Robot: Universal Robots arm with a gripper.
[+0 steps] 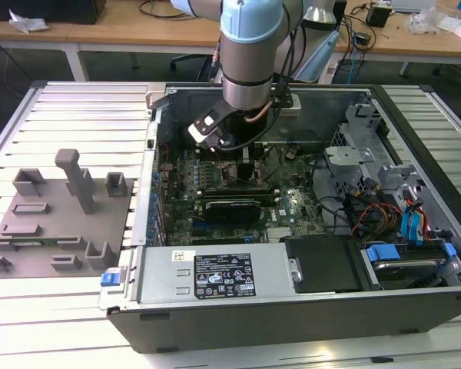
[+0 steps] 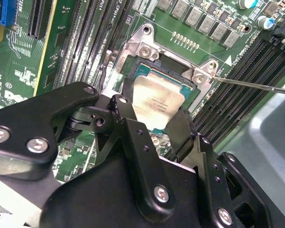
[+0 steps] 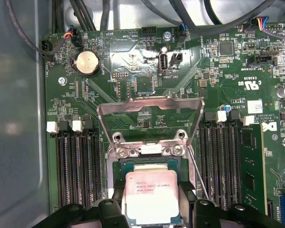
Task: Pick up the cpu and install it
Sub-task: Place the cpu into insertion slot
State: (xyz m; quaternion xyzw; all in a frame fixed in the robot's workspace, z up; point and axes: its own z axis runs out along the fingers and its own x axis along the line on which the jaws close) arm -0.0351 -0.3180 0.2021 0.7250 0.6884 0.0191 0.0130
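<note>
Nearest the lens in the second wrist view is the claw (image 2: pixel 152 111). Its black fingers (image 2: pixel 133 137) are closed on the cpu (image 2: pixel 156 99), one against each of two opposite edges, so the chip sits squarely in the middle of the grip, flat, metal top up.

The relation you need to watch is the chip against the socket frame (image 2: pixel 143 50). The cpu lies directly over the socket opening, not off to a side. In the first wrist view its edges run parallel to the frame's edges. The load plate (image 3: pixel 149 101) stands hinged open just beyond the opening, clear of the chip, with memory slots (image 3: pixel 78 166) flanking the socket. You cannot tell from these views whether the chip already rests in the socket or hangs just above it.

In the exterior view the arm (image 1: pixel 250 54) reaches down into the computer case (image 1: pixel 292 307), working at its far part towards the exterior view's left.
</note>
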